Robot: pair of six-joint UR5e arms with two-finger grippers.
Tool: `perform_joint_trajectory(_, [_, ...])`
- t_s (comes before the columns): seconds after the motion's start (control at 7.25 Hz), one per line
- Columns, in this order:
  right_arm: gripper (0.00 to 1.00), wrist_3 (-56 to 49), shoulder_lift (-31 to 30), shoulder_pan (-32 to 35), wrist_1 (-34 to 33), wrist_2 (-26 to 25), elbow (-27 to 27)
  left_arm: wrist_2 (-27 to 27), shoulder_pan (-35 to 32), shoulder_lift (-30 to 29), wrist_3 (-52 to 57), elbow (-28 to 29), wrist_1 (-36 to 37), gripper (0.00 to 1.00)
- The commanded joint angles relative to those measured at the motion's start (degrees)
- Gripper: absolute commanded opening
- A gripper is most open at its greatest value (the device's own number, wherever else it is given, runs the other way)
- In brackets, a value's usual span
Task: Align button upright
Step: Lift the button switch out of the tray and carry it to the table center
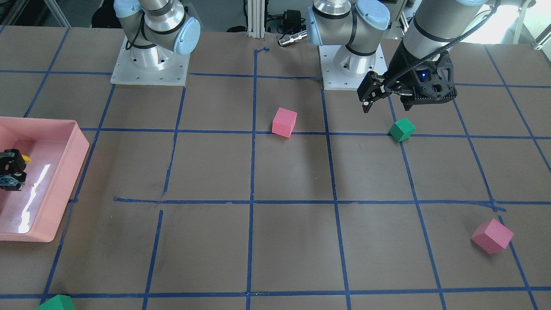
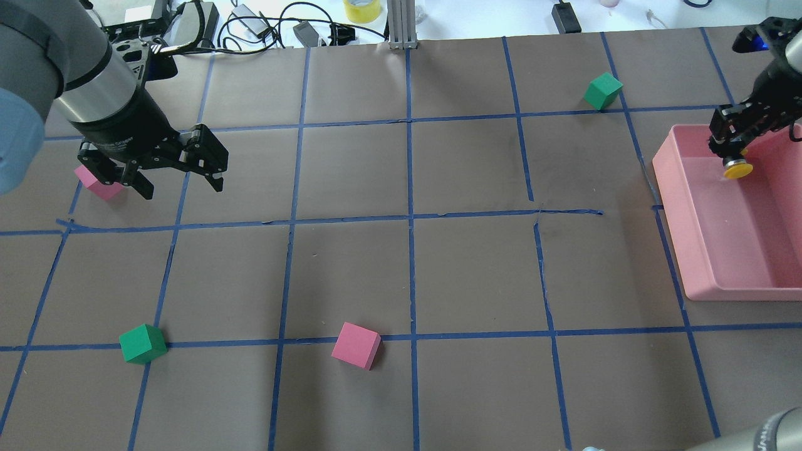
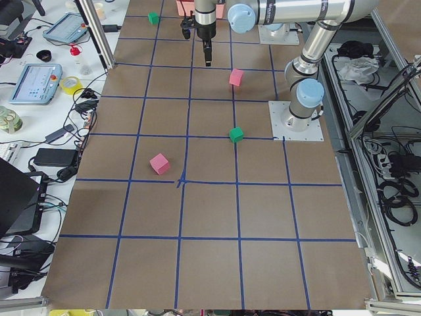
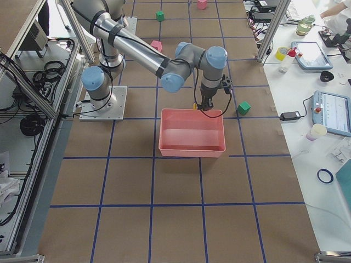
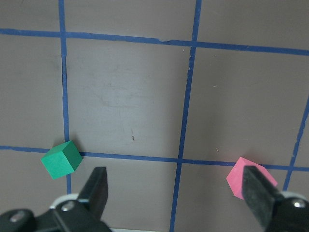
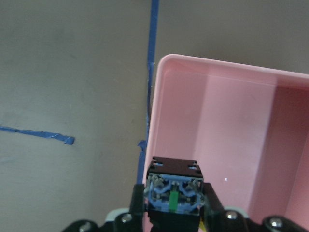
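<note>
Yellow-capped button [image 2: 737,168] clamped in right gripper [image 2: 730,151] above a corner of tray [image 2: 668,202] (contact block toward wrist camera). Reorienting in hand, judged; next, place cap-up. Left gripper [image 2: 182,188] wide, empty, far from tray.

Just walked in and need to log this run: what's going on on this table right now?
The right gripper is shut on the button, holding it over the pink bin near a corner, yellow cap sideways, contact block toward the wrist camera. It is clear of the bin floor. The left gripper hangs open and empty above the table beside a pink cube.
</note>
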Motion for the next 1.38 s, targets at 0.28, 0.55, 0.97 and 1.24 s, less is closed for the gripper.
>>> perform_joint_trajectory(0.28, [0.0,29.11,-1.06,23.62,2.0,0.86,-2.94,0.02,-0.04,0.0,0.0,0.0,-0.04,1.0])
perform_joint_trajectory(0.55, [0.0,40.57,3.23,35.23,-8.67,4.02,-2.23,0.02,-0.04,0.0,0.0,0.0,-0.04,1.0])
perform_joint_trajectory(0.97, [0.0,45.81,12.64,39.41,-19.35,7.38,-2.15,0.02,-0.04,0.0,0.0,0.0,-0.04,1.0])
perform_joint_trajectory(1.24, [0.0,46.77,15.2,41.6,-23.57,7.64,-1.27,0.02,-0.04,0.0,0.0,0.0,-0.04,1.0])
